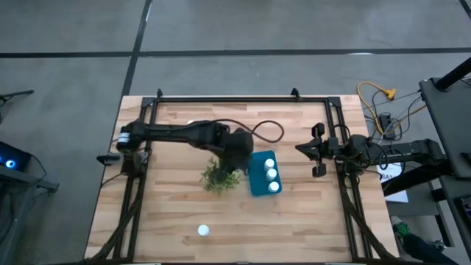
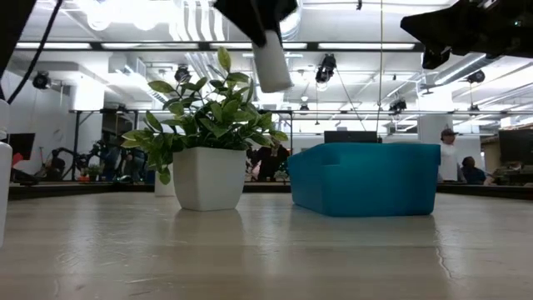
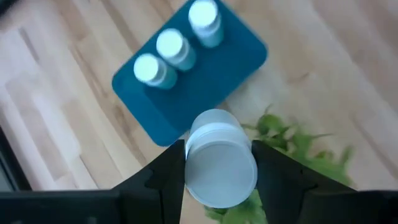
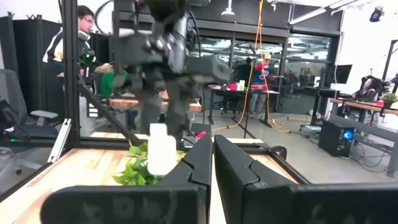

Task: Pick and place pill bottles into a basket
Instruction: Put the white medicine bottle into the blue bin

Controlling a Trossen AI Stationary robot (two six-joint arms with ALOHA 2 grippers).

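Right now my left claw (image 3: pixel 217 165) is closed around one white pill bottle (image 3: pixel 219 163), carrying it in the air above the gap between the potted plant (image 1: pixel 221 177) and the teal basket (image 1: pixel 259 184). From the left wrist view, the bottle hangs over the basket's near edge, not yet over its middle. Three bottles (image 1: pixel 271 174) already stand in a row inside the basket. One more bottle (image 1: pixel 203 231) sits alone on the tabletop (image 1: pixel 309 221) near the front edge, well apart from everything else. My right claw (image 1: pixel 312 151) waits fully closed and empty at the right side of the tabletop.

My worry is releasing too early: the bottle could strike the basket's rim and tumble outside, or fall into the plant's leaves. Lowering it beside the standing bottles might also knock one over.
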